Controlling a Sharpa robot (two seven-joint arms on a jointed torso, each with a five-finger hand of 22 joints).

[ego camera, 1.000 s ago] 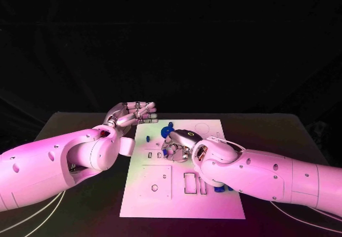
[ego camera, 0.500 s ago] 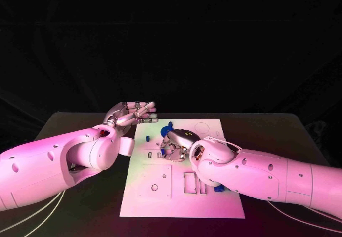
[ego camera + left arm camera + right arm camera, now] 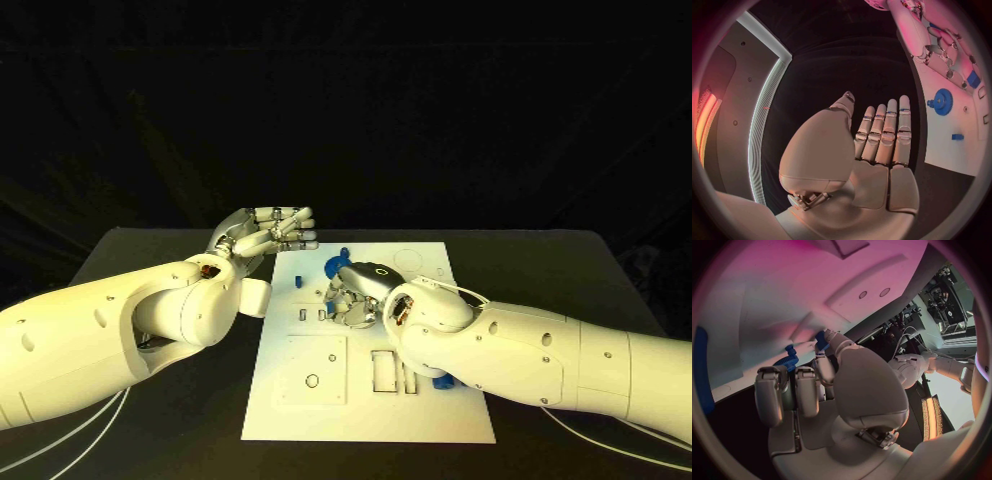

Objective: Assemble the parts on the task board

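The white task board (image 3: 310,400) lies in the middle of the black table. My right hand (image 3: 353,300) is down on its far half, fingers curled, just in front of a blue gear (image 3: 339,265). In the right wrist view a small blue part (image 3: 821,340) sits pinched at the fingertips against the board (image 3: 767,300), with the gear (image 3: 786,362) beside it. My left hand (image 3: 268,232) hovers off the board's far left corner, fingers straight and holding nothing. Its own view shows the left hand (image 3: 879,145) flat, with the gear (image 3: 942,101) beyond it.
A small blue piece (image 3: 299,280) lies near the board's left edge. More blue parts (image 3: 441,381) peek out under my right forearm at the board's right side. Rectangular slots (image 3: 384,370) and a square plate with holes (image 3: 315,368) mark the near half.
My right hand and forearm have crept slightly left over the board. The left hand has stayed where it was.
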